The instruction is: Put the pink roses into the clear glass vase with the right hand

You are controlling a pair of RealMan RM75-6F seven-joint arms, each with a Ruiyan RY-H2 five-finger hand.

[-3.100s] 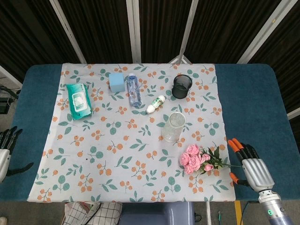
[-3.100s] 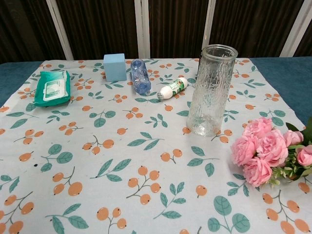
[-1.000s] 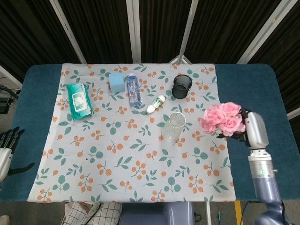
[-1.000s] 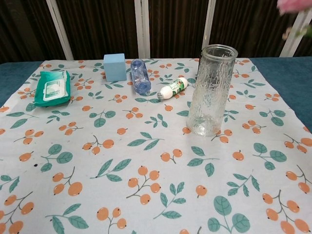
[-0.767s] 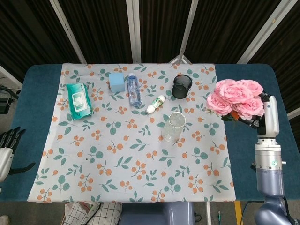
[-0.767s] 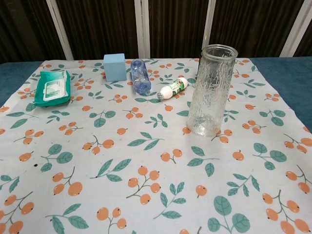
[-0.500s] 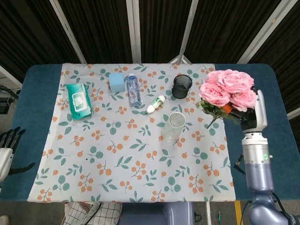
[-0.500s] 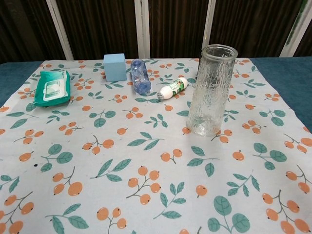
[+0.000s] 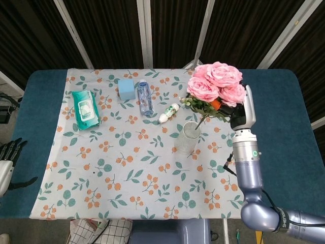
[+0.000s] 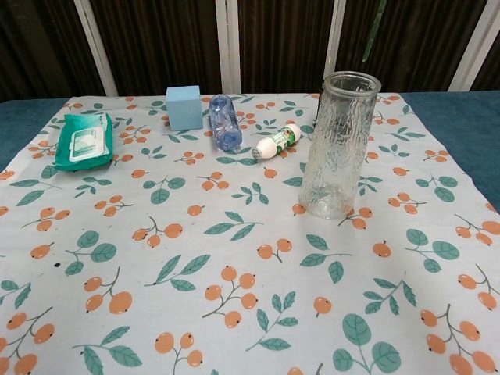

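Observation:
My right hand [image 9: 236, 116] grips a bunch of pink roses [image 9: 216, 81] by the stems and holds it high over the table. The blooms are up and the stems slant down to the left. Their lower end hangs just over the mouth of the clear glass vase [image 9: 187, 138]. The vase [image 10: 337, 144] stands upright and empty on the floral cloth, and in the chest view only a green stem [image 10: 376, 22] shows above it. My left hand [image 9: 7, 156] rests at the table's left edge with its fingers apart and holds nothing.
At the back of the cloth lie a green wipes pack [image 9: 84, 109], a blue cube [image 9: 126, 89], a water bottle on its side [image 9: 145, 97] and a small white bottle [image 9: 169, 113]. Blue table [image 9: 284, 132] borders the cloth on both sides.
My right hand has carried the roses leftwards from over the cloth's right edge to above the vase, stems now pointing at its mouth. The left hand has not moved.

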